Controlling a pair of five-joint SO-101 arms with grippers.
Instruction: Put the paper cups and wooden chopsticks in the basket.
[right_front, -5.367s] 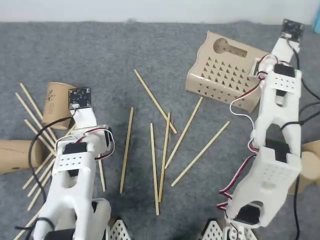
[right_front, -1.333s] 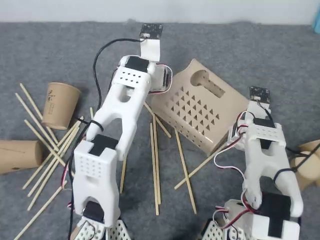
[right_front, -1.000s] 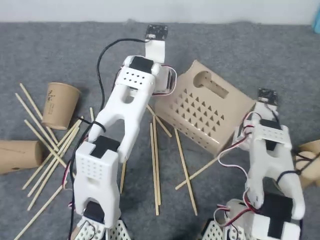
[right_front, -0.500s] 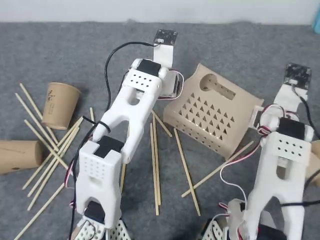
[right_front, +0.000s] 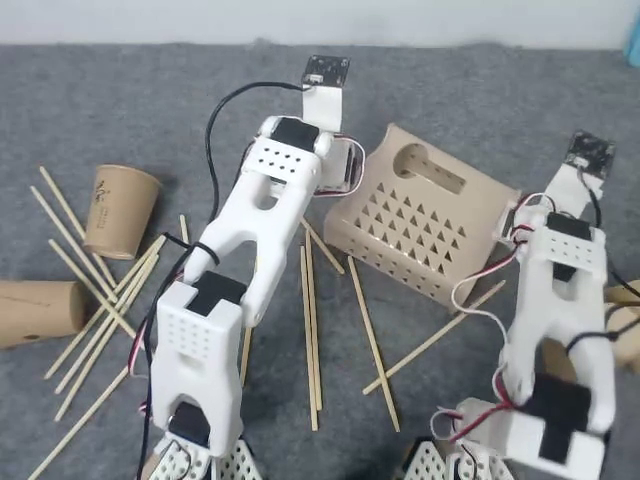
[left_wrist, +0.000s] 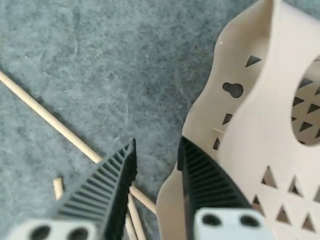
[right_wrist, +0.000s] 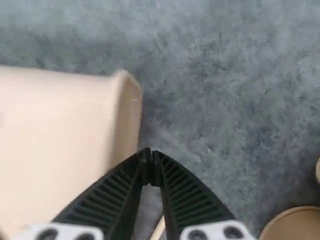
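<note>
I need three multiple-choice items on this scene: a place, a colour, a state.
1. The left arm's fingers are beside: A the basket; B a paper cup; C a person's hand.
2. The mat is: A green; B grey; C red.
3. The right arm's fingers are: A wide open; B shut on a chopstick; C shut, empty.
1 A, its wall stands by one finger. 2 B, grey in every view. 3 C, the tips meet on nothing.
</note>
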